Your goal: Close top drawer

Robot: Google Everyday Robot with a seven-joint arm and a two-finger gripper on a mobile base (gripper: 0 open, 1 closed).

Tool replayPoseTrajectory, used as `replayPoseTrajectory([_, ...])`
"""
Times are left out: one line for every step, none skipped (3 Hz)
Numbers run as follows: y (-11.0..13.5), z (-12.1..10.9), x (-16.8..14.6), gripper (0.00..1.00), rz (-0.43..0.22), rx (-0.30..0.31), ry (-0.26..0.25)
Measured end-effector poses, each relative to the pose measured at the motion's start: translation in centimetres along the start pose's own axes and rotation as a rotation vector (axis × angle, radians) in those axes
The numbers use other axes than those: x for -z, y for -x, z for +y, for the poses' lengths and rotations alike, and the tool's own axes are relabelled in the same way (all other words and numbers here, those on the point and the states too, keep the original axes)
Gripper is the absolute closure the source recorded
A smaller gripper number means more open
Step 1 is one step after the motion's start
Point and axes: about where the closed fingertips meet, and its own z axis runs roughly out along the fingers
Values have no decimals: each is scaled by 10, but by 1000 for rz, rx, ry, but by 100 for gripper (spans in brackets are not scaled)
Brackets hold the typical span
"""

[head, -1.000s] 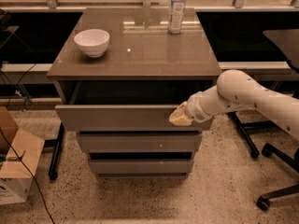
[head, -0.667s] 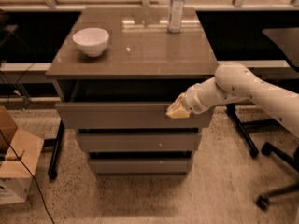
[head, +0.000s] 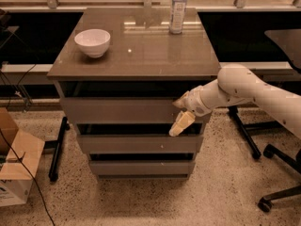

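The top drawer [head: 117, 110] is the uppermost of three grey-taupe fronts on the cabinet. Its plain front sits close under the cabinet top, with only a narrow dark gap above it, and its inside is hidden. My gripper [head: 182, 113] is at the right end of that front panel, touching or almost touching it. One pale finger [head: 181, 124] points down and left across the panel's lower edge. My white arm reaches in from the right.
A white bowl [head: 92, 42] and a clear water bottle [head: 178, 8] stand on the cabinet top [head: 141, 51]. Two lower drawer fronts [head: 138, 144] sit below. A cardboard box [head: 14, 166] lies at the left, office chair legs [head: 277, 187] at the right.
The top drawer has gone further into the cabinet. My gripper has followed its front panel inward and slightly left.
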Motion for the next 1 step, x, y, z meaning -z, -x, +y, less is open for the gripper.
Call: replayPoseTrajectory([0, 0, 0, 0, 0, 0, 0])
